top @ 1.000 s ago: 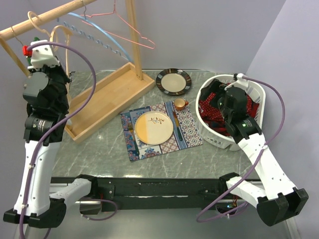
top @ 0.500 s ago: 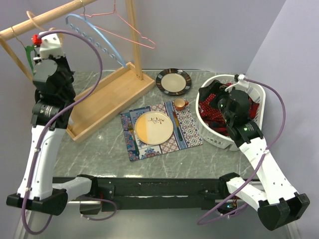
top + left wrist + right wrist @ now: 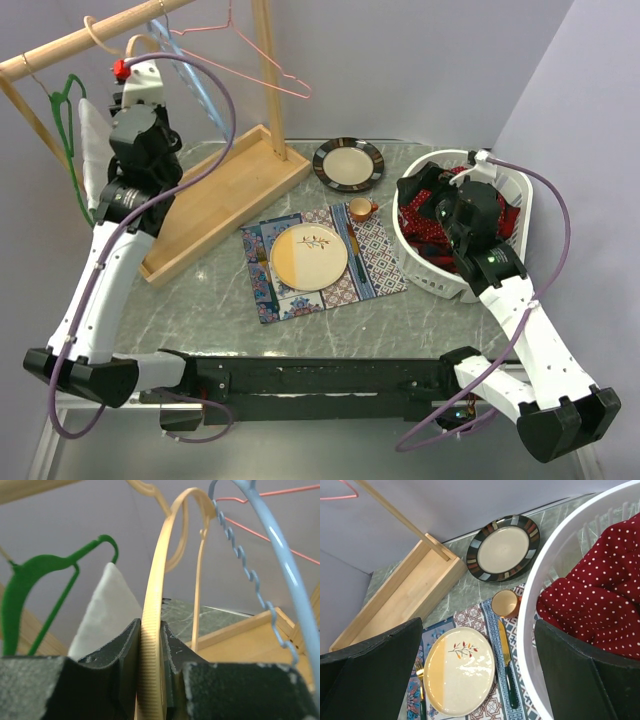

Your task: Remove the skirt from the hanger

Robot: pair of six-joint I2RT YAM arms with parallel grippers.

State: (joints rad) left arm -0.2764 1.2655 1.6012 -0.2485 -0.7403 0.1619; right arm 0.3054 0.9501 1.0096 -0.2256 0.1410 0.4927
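Observation:
The skirt (image 3: 600,590), dark red with white dots, lies bunched in the white basket (image 3: 527,610) at the right (image 3: 415,228). A tan plastic hanger (image 3: 156,595) hangs by its hook from the wooden rail (image 3: 60,45) and carries nothing. My left gripper (image 3: 151,632) is shut on the hanger's ribbed arm, high at the back left (image 3: 138,62). Over the basket's back-left rim my right gripper (image 3: 479,630) stands open, its fingers wide apart and empty (image 3: 440,195).
A green hanger (image 3: 30,575) with a white cloth (image 3: 107,602) hangs left of the tan one; a blue hanger (image 3: 280,545) and a pink wire hanger (image 3: 265,70) hang right. The rack's wooden base (image 3: 215,195), placemat with cream plate (image 3: 308,256), small cup (image 3: 360,208) and striped plate (image 3: 348,164) sit mid-table.
My left arm has swung right along the rail with the tan hanger in its grip, uncovering the green hanger and white cloth. The right arm has barely moved.

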